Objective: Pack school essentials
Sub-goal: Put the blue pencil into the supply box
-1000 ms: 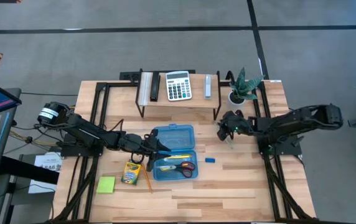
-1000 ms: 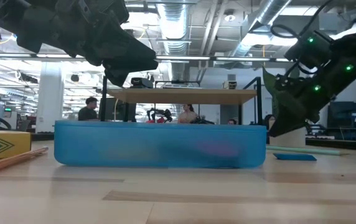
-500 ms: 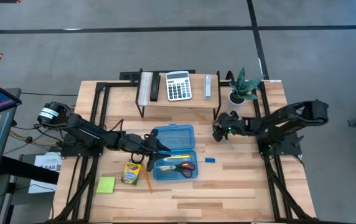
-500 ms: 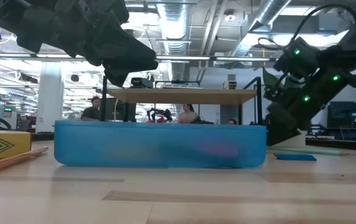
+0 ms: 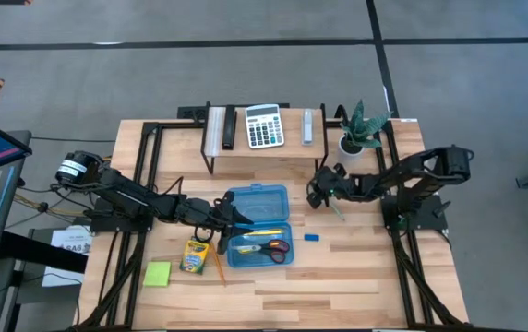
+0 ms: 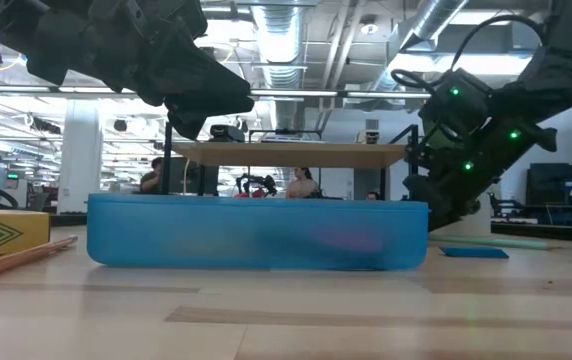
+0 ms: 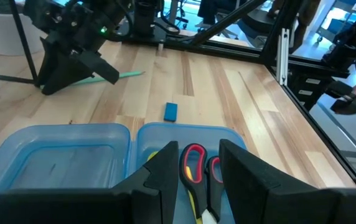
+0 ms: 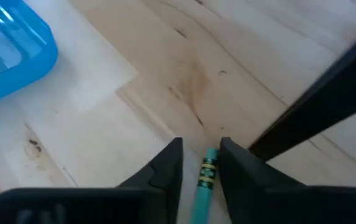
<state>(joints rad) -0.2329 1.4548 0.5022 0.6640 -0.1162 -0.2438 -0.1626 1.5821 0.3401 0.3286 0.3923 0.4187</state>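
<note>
Tabletop of pale wood; right claw straddles teal pen (fingers parted).

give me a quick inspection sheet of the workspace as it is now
surface: wooden table, bare at the front right
job's things: red-handled scissors in the blue case; crayon box, sticky-note pad, eraser on the table; teal pen by the right gripper
clutter: calculator on the shelf; potted plant
grippers: left gripper open over the scissors; right gripper open, astride the pen
cables: by the left arm's base
surroundings: people behind, in the low view
</note>
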